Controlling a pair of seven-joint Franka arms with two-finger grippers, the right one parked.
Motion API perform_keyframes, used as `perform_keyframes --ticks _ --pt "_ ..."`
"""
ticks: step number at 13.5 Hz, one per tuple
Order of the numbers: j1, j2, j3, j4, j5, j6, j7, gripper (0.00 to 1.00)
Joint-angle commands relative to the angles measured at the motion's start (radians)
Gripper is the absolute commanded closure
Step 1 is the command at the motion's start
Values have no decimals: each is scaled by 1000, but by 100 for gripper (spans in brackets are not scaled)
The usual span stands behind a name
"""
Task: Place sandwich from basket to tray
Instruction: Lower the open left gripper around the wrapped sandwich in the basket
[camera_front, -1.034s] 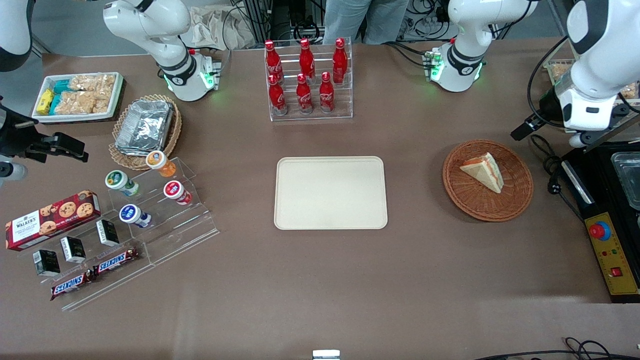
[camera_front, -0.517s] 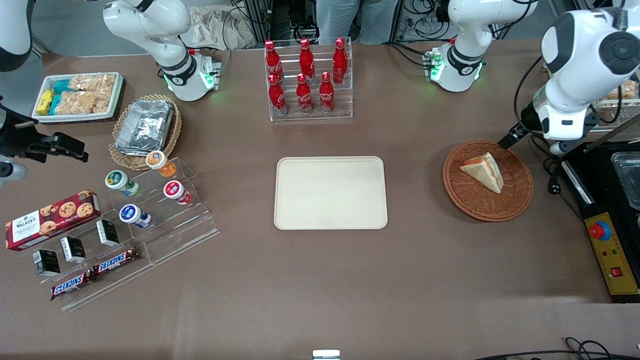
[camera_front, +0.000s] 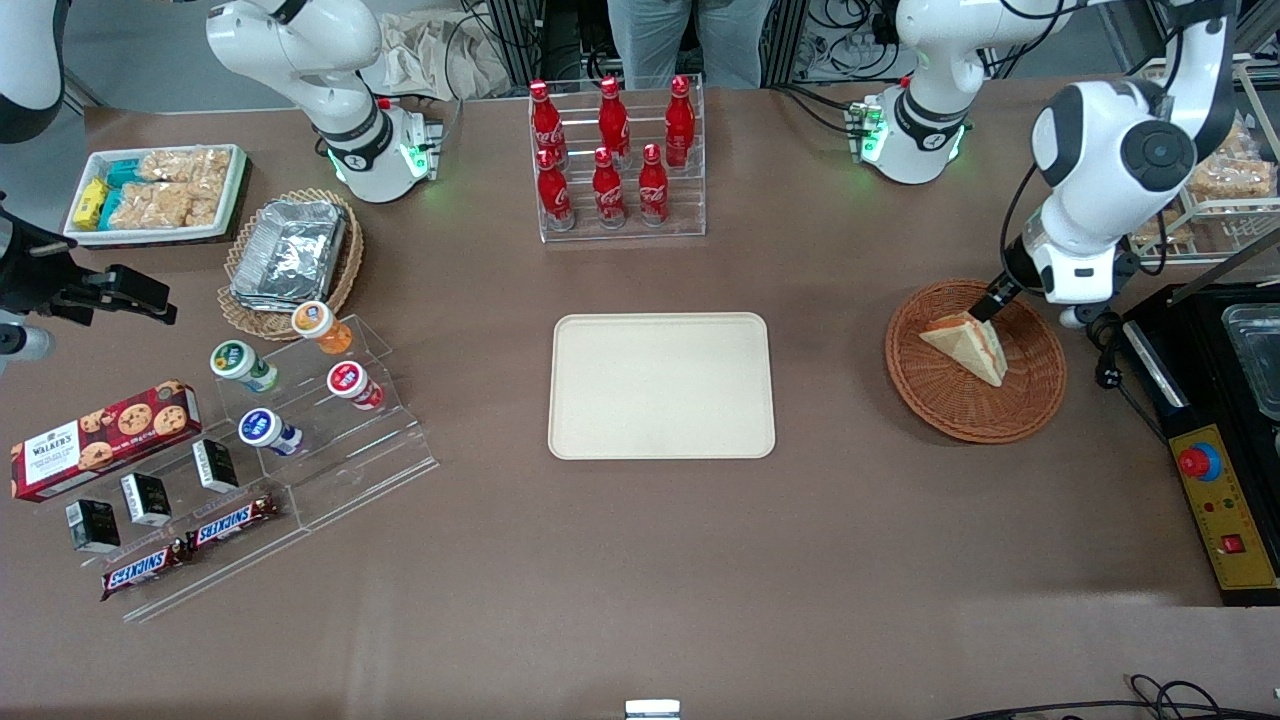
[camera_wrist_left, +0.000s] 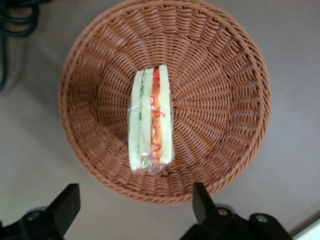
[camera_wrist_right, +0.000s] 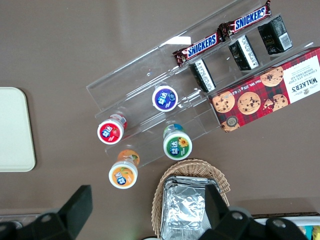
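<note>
Gripper (camera_wrist_left: 135, 210) hovers, jaws spread wide; sandwich (camera_wrist_left: 150, 122) in basket (camera_wrist_left: 235, 100) lies lengthwise toward the gap between them

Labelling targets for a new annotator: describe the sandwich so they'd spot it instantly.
Find the round reddish-brown wicker basket toward the working arm's end of the table, beside the cream tray. The sandwich lies in it, under the open gripper. It is a pale bread wedge with orange-red and green layers, the basket's only item.
</note>
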Motion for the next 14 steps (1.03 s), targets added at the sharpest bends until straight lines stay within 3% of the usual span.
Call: perform_keyframes --ticks 1,14 --pt "6 64 -7 -34 13 107 -33 0" --pt "37 161 -1 -36 39 203 -36 0"
